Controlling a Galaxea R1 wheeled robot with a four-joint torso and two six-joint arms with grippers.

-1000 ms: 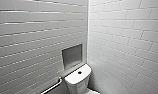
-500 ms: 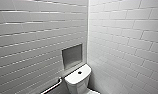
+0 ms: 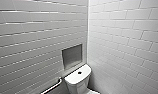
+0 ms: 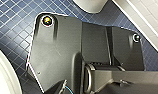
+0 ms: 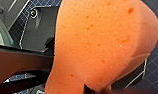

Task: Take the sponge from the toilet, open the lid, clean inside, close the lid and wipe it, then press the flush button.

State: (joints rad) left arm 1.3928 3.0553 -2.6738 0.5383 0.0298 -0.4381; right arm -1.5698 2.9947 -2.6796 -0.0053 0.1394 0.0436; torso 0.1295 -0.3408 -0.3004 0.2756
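The white toilet stands in the corner of the room, low in the head view. The dark round flush button sits in the middle of its flat cistern top. A sliver of the lid shows at the picture's lower edge. The orange-red sponge looms very large and close in the right wrist view, with my right gripper shut on it. Blue floor tiles show behind it. My left gripper is open with nothing in it, and its wrist view looks down on the blue tiled floor.
White tiled walls close in on both sides of the toilet. A recessed metal niche sits above the cistern, and a grab bar runs along the left wall. White ceramic shows beside the floor in the left wrist view.
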